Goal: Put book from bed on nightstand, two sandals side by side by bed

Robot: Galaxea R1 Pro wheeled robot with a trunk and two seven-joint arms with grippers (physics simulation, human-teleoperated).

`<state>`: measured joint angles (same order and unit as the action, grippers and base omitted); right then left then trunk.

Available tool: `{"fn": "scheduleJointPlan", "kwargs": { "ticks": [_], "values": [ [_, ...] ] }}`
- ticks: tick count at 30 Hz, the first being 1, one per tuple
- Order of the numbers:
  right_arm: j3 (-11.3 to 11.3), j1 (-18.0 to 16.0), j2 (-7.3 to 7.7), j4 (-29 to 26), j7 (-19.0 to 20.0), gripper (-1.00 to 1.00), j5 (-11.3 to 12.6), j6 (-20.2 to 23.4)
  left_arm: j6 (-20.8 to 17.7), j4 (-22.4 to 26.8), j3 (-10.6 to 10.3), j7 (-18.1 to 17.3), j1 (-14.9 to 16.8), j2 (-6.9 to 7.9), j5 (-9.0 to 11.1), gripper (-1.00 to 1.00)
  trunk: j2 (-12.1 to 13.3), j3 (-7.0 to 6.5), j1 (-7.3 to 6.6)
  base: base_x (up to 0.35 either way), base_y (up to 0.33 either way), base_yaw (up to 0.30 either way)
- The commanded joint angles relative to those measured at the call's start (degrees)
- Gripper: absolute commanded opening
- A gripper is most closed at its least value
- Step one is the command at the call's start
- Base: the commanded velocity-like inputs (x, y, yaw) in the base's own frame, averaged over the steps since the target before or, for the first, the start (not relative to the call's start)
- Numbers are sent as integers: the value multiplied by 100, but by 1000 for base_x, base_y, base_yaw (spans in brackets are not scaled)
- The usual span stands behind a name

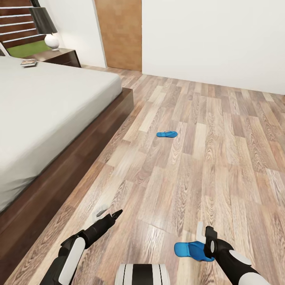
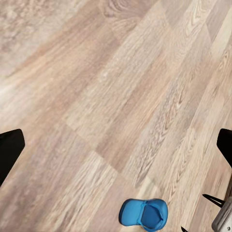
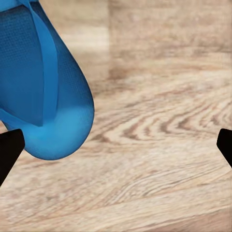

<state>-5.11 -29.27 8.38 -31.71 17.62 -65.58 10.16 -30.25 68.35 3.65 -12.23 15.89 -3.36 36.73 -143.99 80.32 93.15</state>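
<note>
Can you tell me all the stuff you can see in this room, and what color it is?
sandals: 2, bright blue, one out on the floor, one on the floor by the right gripper
book: 1, dark cover, far corner of the bed
bed: 1, grey mattress, dark brown frame, left side
nightstand: 1, dark brown, beyond the bed
lamp: 1, black shade, white base, on the nightstand
floor: brown wood planks
left gripper: black fingers, above the floor
right gripper: fingers apart, beside the near sandal

One blue sandal [image 1: 166, 134] lies flat mid-floor near the bed [image 1: 47, 114]; the other sandal [image 1: 192, 250] lies on the floor by the right gripper; the book [image 1: 28, 62] rests at the mattress's far edge.
</note>
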Motion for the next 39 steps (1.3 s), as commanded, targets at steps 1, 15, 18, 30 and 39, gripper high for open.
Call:
{"fn": "scheduleJointPlan", "kwargs": {
  "ticks": [1, 15, 18, 30, 39],
  "values": [
    [-34, 0, 6, -13, 31, 100, -42, 30, -51, 3, 22, -16, 2, -7, 27, 100, -2, 4, -1, 0, 0, 4],
    [-34, 0, 6, -10, 31, 100, -42, 30, -51, 3, 22, -16, 2, -7, 25, 100, -2, 4, -1, -89, 0, 1],
    [-34, 0, 6, -10, 31, 100, -42, 30, -51, 3, 22, -16, 2, -7, 22, 100, -2, 4, -1, -12, 0, 0],
    [-52, 0, -3, -19, 26, 100, -42, 2, -51, 6, 23, -16, 2, -7, 27, 100, -2, 4, -1, -1, 0, 0],
    [-61, 0, -3, -19, 29, 100, -42, -10, -51, 8, 27, -16, 2, -7, 27, 100, -12, 181, 20, 0, 0, 0]
  ]
}}
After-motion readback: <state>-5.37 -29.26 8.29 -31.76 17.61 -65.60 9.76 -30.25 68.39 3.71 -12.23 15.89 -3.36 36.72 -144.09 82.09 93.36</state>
